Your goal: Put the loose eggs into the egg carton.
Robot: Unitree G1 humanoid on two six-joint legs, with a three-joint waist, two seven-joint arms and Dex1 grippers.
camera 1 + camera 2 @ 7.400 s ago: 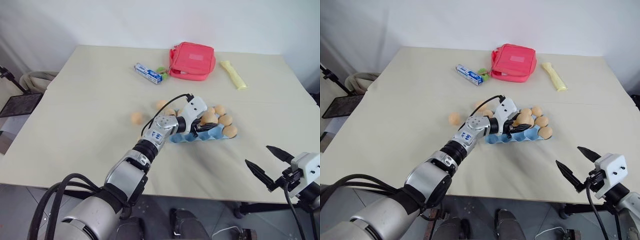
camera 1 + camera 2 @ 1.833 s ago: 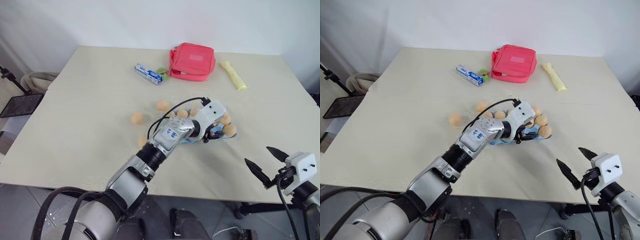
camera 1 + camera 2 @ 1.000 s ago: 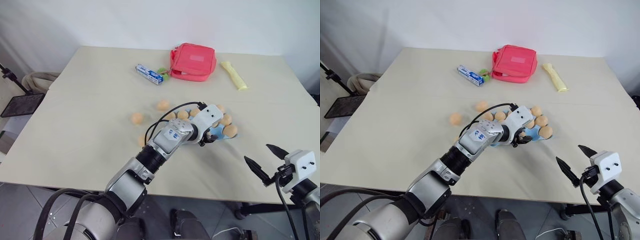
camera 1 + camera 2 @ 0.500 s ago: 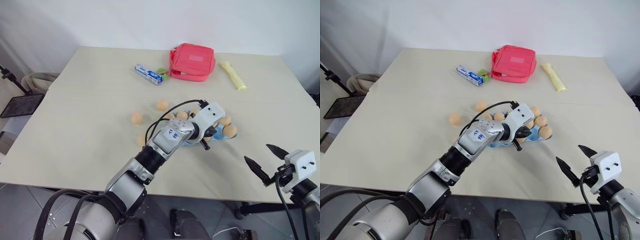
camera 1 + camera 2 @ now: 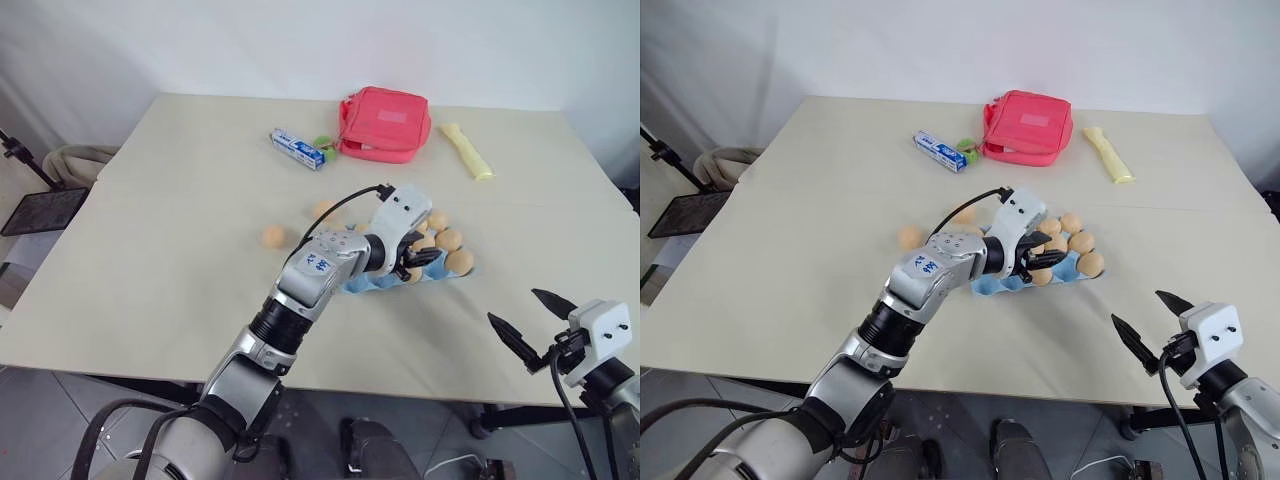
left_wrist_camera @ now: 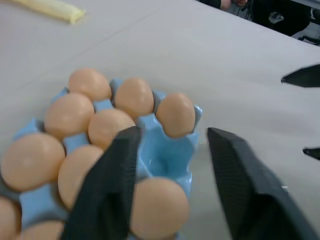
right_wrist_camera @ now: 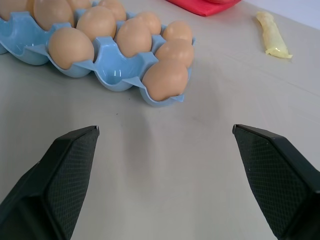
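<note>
The light blue egg carton lies right of the table's middle, with several tan eggs in its cups. One cup at its right end is bare. My left gripper hovers just above the carton, open, with nothing between its fingers. Two loose eggs lie on the table to the left of the carton, one farther out and one by the arm's cable. My right gripper hangs open low over the table's near right part, empty, facing the carton.
At the back of the table lie a red zip pouch, a blue-and-white box with a small green thing beside it, and a pale yellow packet. A black stand is off the table's left side.
The left gripper was shut half a second ago. It now stands open and has risen over the carton. The right arm has not moved.
</note>
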